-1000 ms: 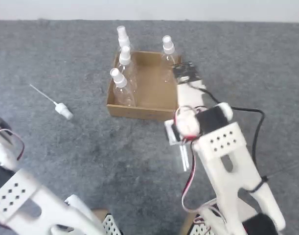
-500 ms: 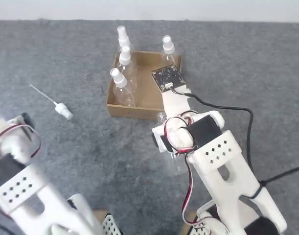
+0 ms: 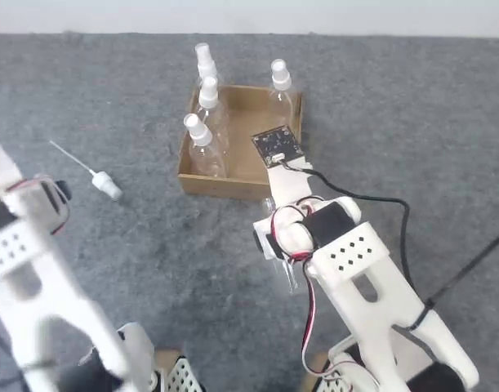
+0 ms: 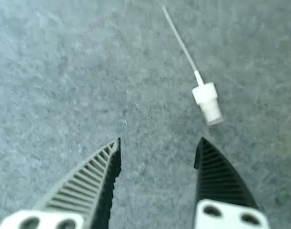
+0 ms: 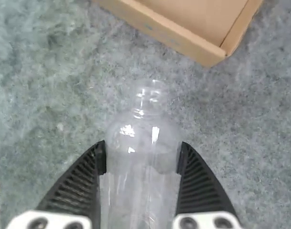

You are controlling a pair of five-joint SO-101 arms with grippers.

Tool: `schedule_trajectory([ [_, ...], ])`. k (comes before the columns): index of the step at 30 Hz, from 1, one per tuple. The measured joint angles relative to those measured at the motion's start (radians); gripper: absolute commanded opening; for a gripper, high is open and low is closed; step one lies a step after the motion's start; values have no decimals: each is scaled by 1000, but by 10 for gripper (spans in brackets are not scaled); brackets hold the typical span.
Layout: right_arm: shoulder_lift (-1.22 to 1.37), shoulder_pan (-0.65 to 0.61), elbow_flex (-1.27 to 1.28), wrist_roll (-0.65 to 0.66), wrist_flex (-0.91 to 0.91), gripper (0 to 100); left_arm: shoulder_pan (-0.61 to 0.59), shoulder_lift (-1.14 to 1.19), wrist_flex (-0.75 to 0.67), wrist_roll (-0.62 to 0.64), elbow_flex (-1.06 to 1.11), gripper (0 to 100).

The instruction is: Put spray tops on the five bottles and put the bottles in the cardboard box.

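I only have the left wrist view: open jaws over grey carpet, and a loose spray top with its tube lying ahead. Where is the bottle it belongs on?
Observer: The uncapped bottle is clamped in the right gripper, its neck pointing at the cardboard box.
Operator: Is it inside the box?
Observer: No, it is outside, just short of the box's near wall.
Operator: What is in the box, then?
Observer: Four bottles with spray tops stand upright in it, three along one side wall and one in the far opposite corner.
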Motion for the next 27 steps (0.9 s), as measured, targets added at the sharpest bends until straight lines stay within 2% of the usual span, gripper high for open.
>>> schedule_trajectory([
  [5,0,11,21,0,-23,20,0,216,6,3,-129,239],
  [13,0,11,21,0,-23,20,14,413,-17,127,-285,236],
  [22,0,11,48,0,-49,20,87,582,-267,181,-307,229],
  [27,0,11,80,0,-92,20,117,638,-431,238,-307,136],
])
